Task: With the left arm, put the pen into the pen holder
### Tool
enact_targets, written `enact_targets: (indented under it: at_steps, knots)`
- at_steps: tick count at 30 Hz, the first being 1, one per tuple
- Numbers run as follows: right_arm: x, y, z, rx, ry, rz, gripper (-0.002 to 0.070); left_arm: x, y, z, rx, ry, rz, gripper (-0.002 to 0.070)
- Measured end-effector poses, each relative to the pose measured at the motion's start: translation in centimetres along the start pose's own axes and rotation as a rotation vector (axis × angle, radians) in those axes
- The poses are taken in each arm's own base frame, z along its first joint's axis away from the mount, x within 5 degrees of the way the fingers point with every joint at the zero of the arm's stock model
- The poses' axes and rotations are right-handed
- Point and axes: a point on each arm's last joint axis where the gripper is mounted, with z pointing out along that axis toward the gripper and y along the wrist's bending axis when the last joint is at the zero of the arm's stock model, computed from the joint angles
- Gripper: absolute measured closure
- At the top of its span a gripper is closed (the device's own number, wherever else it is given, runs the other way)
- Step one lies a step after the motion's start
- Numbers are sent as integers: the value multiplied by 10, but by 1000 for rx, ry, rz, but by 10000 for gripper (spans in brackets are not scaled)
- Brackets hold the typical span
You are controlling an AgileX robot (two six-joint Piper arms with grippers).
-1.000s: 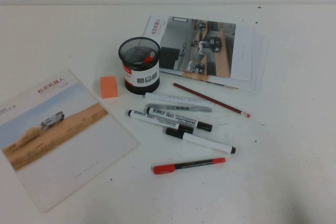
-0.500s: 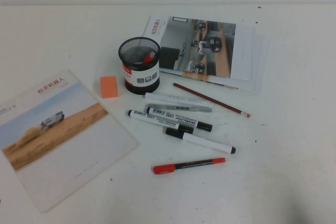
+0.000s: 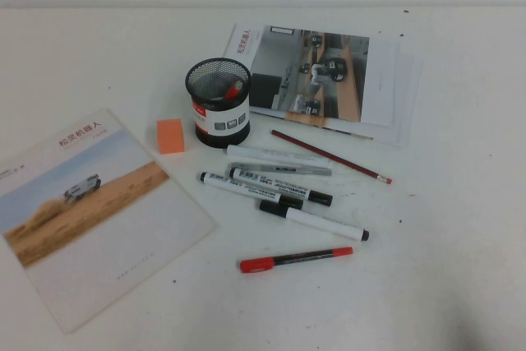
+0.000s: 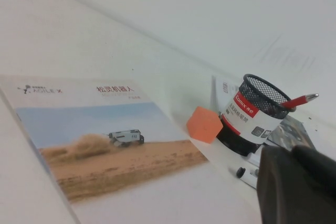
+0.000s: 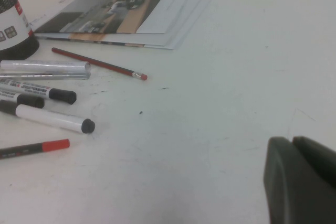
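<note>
Left gripper [image 4: 296, 184]: dark bulk at the edge of its own wrist view, off the high view; closed. Holds nothing visible.
Right gripper [image 5: 302, 179]: likewise low over bare table, closed.
Brochure [image 4: 105, 140]: flat, ahead of the left gripper.
Pen holder [image 3: 219, 103]: upright, just beyond the left gripper; a red-tipped stick [image 4: 296, 100] already leans in it.
Pen [image 3: 296, 259]: lying loose on the table, well apart from the holder, outside the left wrist view; the right wrist view catches its end.
Step, as judged: approach just begun. Next: carry the left gripper across to the pen, aligned across its barrel.
</note>
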Motion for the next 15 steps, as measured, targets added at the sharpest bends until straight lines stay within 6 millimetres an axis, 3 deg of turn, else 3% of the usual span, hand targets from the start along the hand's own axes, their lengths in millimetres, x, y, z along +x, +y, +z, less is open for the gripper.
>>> enact_targets:
  at_steps: [6,11,15]
  knots:
    - [0,0,0,0,0,0,698,-2,-6,-2,10,78,-35,676]
    - [0,0,0,0,0,0,698,-37,-30,4,12,248,-9,676]
    - [0,0,0,0,0,0,698,-68,-51,22,27,458,125,676]
